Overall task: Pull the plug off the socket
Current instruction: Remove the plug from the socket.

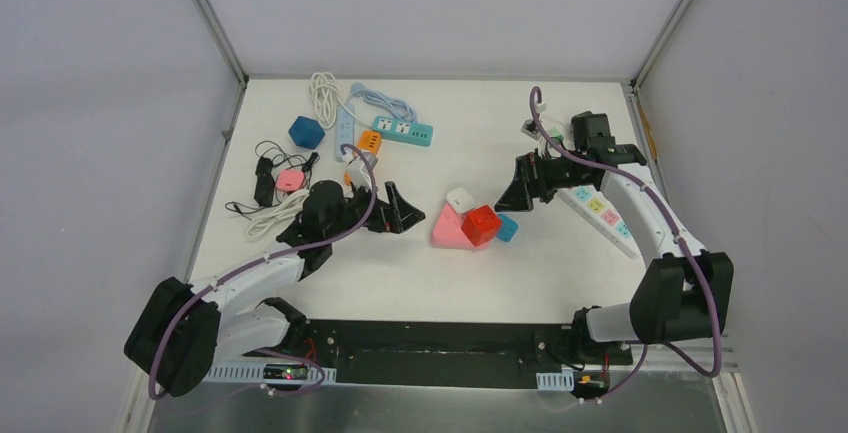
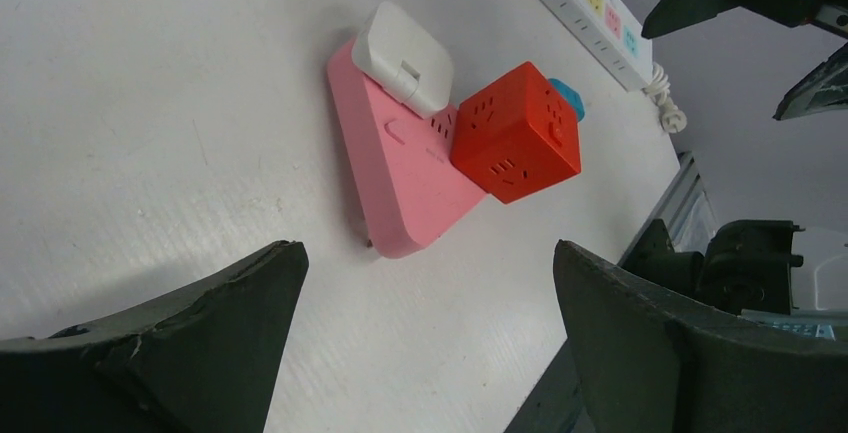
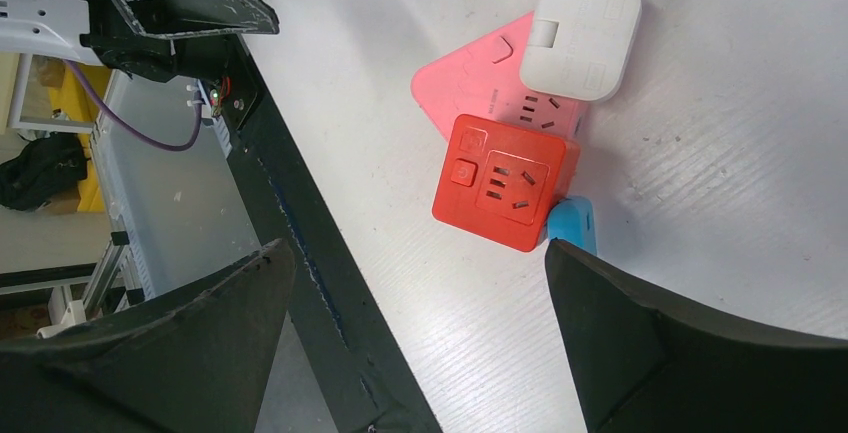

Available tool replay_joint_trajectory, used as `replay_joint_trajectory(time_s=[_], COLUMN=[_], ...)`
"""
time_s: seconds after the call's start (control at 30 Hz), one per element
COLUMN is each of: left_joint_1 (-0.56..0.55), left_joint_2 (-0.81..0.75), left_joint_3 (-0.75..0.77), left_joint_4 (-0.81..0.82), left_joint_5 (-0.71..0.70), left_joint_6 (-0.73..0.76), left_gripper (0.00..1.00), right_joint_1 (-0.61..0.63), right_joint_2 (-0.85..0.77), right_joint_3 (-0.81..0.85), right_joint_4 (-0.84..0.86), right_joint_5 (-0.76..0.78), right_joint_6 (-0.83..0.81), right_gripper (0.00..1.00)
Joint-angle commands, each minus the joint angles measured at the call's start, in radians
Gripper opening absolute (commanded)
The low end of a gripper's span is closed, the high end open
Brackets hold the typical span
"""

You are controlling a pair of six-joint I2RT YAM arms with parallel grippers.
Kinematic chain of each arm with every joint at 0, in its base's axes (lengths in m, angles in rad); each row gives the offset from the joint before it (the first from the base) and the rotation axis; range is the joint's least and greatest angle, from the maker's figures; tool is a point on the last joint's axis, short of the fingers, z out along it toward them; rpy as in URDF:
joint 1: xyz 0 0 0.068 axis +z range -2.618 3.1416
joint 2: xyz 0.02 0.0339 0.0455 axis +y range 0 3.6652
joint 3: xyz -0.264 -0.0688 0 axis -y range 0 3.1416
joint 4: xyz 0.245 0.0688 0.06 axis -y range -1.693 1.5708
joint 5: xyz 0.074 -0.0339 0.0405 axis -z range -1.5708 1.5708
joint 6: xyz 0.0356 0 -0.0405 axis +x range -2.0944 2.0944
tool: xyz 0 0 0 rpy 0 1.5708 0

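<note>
A pink triangular socket (image 1: 447,231) (image 2: 395,188) (image 3: 460,78) lies flat mid-table. A white square plug (image 1: 460,199) (image 2: 405,58) (image 3: 583,38) sits in it, and a red cube adapter (image 1: 481,224) (image 2: 515,133) (image 3: 505,181) stands on it beside that plug. A small blue piece (image 1: 507,227) (image 2: 565,93) (image 3: 573,225) shows just right of the cube. My left gripper (image 1: 400,211) (image 2: 425,253) is open just left of the socket, touching nothing. My right gripper (image 1: 522,193) (image 3: 415,248) hangs open to the right of the cluster, also with nothing between its fingers.
A white power strip (image 1: 600,208) (image 2: 590,3) with coloured outlets lies under the right arm. At the back left are a teal strip (image 1: 403,131), a blue cube (image 1: 306,132), an orange adapter (image 1: 368,141), white cords (image 1: 322,93), a pink piece (image 1: 290,180) and black cable (image 1: 265,178).
</note>
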Motion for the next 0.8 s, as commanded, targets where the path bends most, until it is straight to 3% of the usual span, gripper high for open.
replay_joint_trajectory(time_s=[0.0, 0.33, 0.77], left_joint_1=[-0.003, -0.02, -0.3], left_joint_2=[0.035, 0.145, 0.02], left_joint_3=[-0.016, -0.051, -0.023], left_joint_4=[0.211, 0.404, 0.247], left_joint_5=[0.005, 0.057, -0.144], left_joint_6=[-0.045, -0.138, 0.159], left_gripper=[0.99, 0.99, 0.99], right_joint_1=[-0.008, -0.012, -0.013], right_joint_2=[-0.048, -0.061, -0.09], right_joint_3=[0.033, 0.031, 0.029], right_joint_4=[0.005, 0.007, 0.008], right_joint_5=[-0.013, -0.011, -0.027], right_joint_6=[-0.031, -0.041, -0.052], right_gripper=[1.0, 1.0, 1.0])
